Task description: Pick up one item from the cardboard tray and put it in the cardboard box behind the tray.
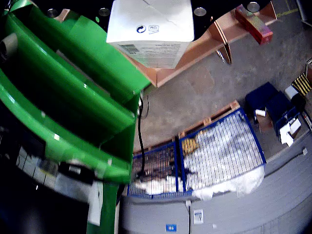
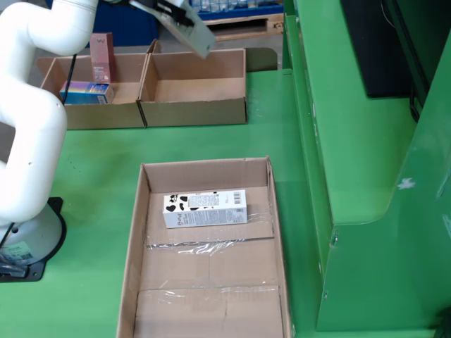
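Fixed view: a white jointed robot arm (image 2: 28,120) stands at the left edge of a green bench (image 2: 282,141). Its gripper end (image 2: 184,24) is raised over the open brown cardboard box (image 2: 194,88) at the bench's back edge, w/ a white rectangular carton (image 2: 201,39) held beneath it. Gripper-mounted view: that carton fills the top centre, recycling mark and printed panel showing. How the carton is held isn't visible, so can't tell the gripper's state beyond that it carries it. Nearer the front edge, a long shallow cardboard tray (image 2: 134,246) holds a 2nd carton, white w/ black cow-spots (image 2: 204,209), lying flat near the tray's back end. A smaller box at the back left corner holds colourful packets (image 2: 88,90). Judgement: carton looks light, stiff, smooth-sided; prob. dents if squeezed hard, so best held across the broad flat faces.
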